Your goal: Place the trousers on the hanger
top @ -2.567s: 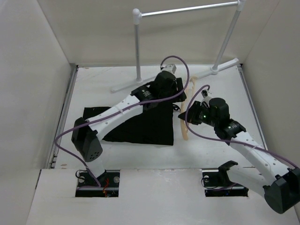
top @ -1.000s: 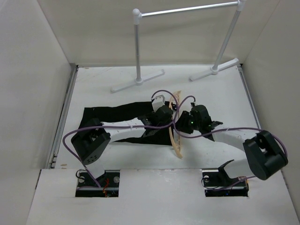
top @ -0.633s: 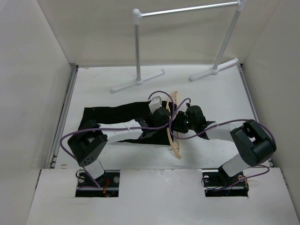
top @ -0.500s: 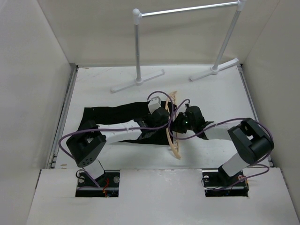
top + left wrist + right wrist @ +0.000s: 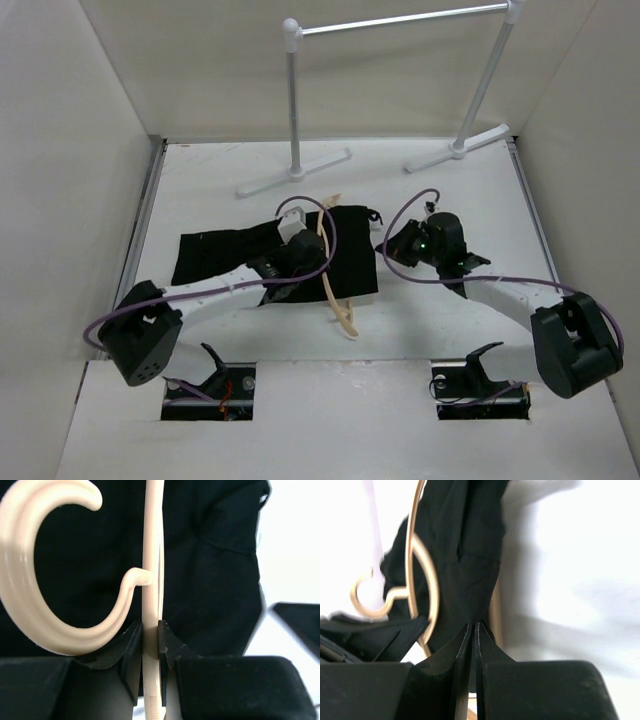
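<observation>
At mid table (image 5: pixel 470 210), left gripper (image 5: pixel 151 631) clamps the hanger (image 5: pixel 331 270), edge-on across the black trousers (image 5: pixel 354 258). Right gripper (image 5: pixel 472 626) fingers nearly together, pinching trouser cloth beside the hanger.

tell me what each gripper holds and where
The left gripper clamps the hanger mid-bar by the hook; the right gripper pinches the trousers at an edge.

My white table (image 5: pixel 470 320): black trousers (image 5: pixel 215 252) lie left of ctr; rack (image 5: pixel 293 172) stands at far side.
</observation>
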You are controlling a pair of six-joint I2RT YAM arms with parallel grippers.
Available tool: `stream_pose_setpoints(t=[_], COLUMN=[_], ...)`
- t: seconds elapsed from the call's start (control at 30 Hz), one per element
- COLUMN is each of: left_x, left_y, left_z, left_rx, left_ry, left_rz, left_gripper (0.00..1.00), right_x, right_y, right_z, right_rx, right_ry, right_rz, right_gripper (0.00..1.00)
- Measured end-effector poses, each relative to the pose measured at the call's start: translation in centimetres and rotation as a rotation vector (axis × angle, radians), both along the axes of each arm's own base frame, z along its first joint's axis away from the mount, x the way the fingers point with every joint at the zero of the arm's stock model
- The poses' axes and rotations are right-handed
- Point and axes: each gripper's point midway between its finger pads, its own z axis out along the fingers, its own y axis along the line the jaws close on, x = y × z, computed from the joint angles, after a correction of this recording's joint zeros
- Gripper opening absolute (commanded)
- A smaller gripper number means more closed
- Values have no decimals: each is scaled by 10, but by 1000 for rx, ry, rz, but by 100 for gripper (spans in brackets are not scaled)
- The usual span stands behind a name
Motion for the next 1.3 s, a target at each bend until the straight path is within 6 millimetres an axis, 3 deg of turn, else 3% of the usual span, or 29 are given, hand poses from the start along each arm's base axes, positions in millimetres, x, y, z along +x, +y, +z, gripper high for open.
stream_pose_setpoints(t=[0.13, 0.3, 0.37, 0.5, 0.6, 0.77, 0.83, 0.9, 0.93, 1.0, 1.13, 1.3], left_x=[-9, -23, -26, -29, -29, -30, -30, -30, -30, -30, -32, -34], left_y=[29, 54, 62, 74, 75, 74, 74, 74, 74, 74, 78, 95], left_z=[-1, 2, 5, 7, 4, 2, 2, 2, 2, 2, 3, 5], left_rx=[32, 73, 90, 114, 130, 141, 142, 142, 142, 142, 141, 143], left_ry=[9, 16, 13, 10, 12, 12, 11, 11, 11, 11, 9, 9], left_rz=[26, 36, 40, 52, 52, 47, 48, 48, 48, 49, 52, 79], left_gripper=[2, 2, 2, 2, 2, 2, 2, 2, 2, 2, 2, 2], right_x=[12, 13, 12, 8, -8, -47, -58, -63, -64, -62, -59, -36], right_y=[-24, -31, -31, -23, 7, 56, 68, 76, 79, 79, 68, 42], right_z=[3, -8, -12, -24, -34, -58, -71, -80, -83, -87, -77, -31], right_rx=[-12, -33, -38, -48, -55, -45, -37, -17, -4, 23, 71, 117], right_ry=[-8, 23, 34, 72, 95, 151, 182, 210, 218, 231, 216, 90], right_rz=[-65, -78, -76, -41, 63, 238, 272, 285, 281, 257, 202, 118], right_gripper=[12, 14, 26, 64, 70, 61, 47, 24, 17, 10, 7, 7])
